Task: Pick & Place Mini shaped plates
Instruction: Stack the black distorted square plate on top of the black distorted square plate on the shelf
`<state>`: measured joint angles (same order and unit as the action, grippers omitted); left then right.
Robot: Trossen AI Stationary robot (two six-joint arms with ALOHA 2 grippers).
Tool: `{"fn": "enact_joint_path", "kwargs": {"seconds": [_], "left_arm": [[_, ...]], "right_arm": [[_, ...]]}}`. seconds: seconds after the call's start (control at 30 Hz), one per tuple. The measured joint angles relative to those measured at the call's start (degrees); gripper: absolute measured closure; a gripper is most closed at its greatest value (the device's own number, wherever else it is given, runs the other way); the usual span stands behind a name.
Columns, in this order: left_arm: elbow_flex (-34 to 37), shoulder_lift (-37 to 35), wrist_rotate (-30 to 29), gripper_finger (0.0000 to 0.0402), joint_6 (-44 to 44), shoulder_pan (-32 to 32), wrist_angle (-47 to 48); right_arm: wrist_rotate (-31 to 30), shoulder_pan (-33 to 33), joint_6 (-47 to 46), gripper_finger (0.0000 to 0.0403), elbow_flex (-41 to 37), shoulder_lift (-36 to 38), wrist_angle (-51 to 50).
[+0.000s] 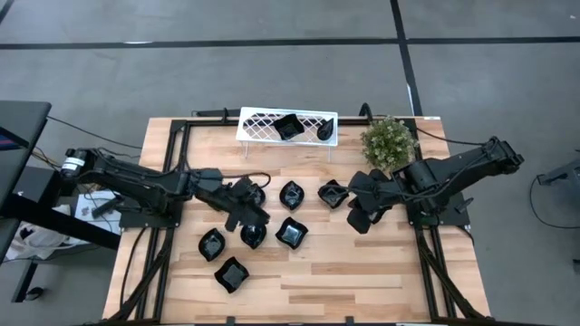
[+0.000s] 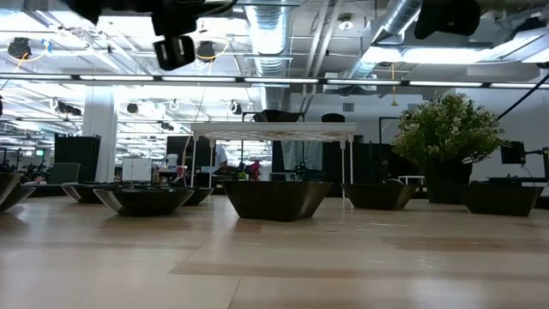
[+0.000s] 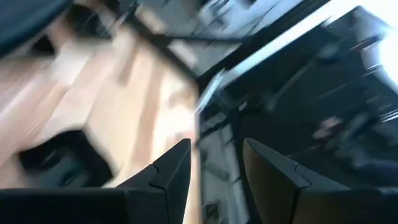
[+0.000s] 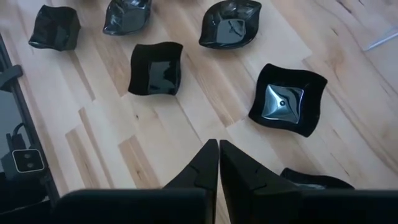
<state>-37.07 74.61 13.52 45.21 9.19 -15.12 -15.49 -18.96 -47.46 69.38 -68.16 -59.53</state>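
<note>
Now we hover between picks, our left tool (image 1: pixel 256 215) open and empty among the mini shaped plates (image 1: pixel 292 233) at table centre (two already on the rack (image 1: pixel 258 122) at twelve o'clock), right tool (image 1: pixel 358 217) closed empty, so next we descend onto one rim.

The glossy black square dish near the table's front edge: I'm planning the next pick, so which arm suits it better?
Probably the left. The left gripper, open, hovers nearer the glossy black square dish; the right gripper, shut, sits farther across the table.
</note>
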Motion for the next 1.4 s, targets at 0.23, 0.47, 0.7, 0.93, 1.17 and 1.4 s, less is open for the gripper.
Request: {"fn": "enact_joint_path", "kwargs": {"seconds": [0.23,0.47,0.7,0.93,1.17,1.4], "left_arm": [[-12.2,0.02,-4.81,0.0254,-2.82,2.76,35.53],[-15.85,6.97,-11.09,0.0254,5.18,1.84,36.8],[-17.72,15.06,-7.57,0.0252,7.96,1.99,33.21],[-17.74,15.23,-10.23,0.0253,11.02,1.01,29.26],[-20.28,17.18,-16.93,0.0254,14.4,1.79,30.29],[-24.63,23.93,-18.99,0.0254,15.01,1.76,34.24]], "right_arm": [[-0.97,0.43,-0.44,0.0393,0.0,0.0,0.41],[-1.33,2.94,0.68,0.0393,0.0,0.0,0.5],[-1.36,4.68,4.32,0.0393,0.02,-0.02,0.5],[-1.33,4.9,4.55,0.0393,0.02,-0.02,0.16],[-2.74,4.74,6.86,0.0393,0.02,-0.02,0.0],[-3.04,4.74,10.21,0.0393,-1.78,0.21,0.86]]}}
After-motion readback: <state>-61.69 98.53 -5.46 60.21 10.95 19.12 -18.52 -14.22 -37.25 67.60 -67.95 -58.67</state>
